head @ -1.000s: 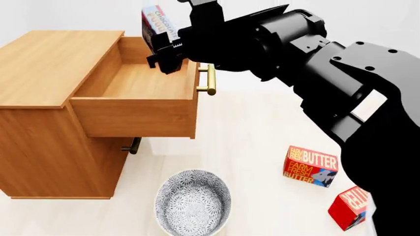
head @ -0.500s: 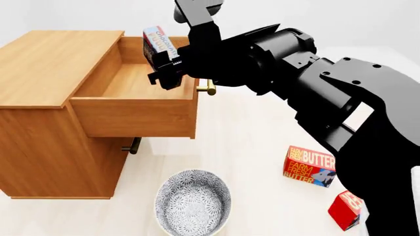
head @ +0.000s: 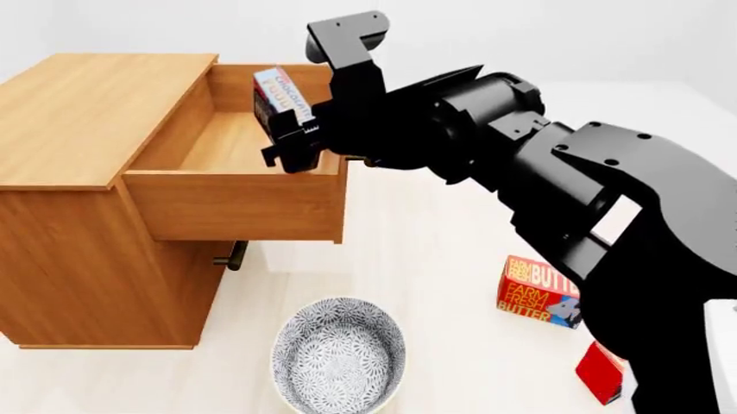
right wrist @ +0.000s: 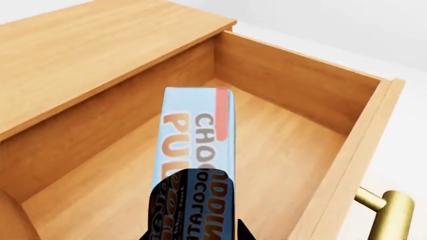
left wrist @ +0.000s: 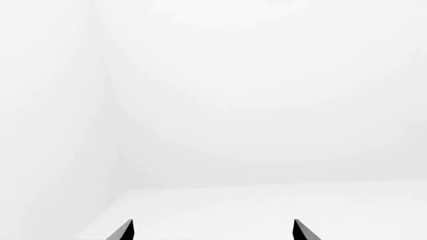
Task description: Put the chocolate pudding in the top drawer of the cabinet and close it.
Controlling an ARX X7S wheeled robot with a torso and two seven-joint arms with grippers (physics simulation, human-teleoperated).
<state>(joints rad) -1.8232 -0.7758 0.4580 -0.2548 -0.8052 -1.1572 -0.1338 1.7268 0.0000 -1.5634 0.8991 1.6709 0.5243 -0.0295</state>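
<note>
Right gripper (head: 290, 129) is pinching the pudding box (head: 280, 93) upright over the open top drawer (head: 236, 203) of the cabinet (head: 92, 112); box is sitting partly inside the drawer's walls, w/ wood floor beneath it. Left gripper (left wrist: 212, 231) is showing only two spread tips, facing white wall. Bowl (head: 337, 355) is sitting on the floor in front of the cabinet; butter box (head: 541, 291) well to its right.
</note>
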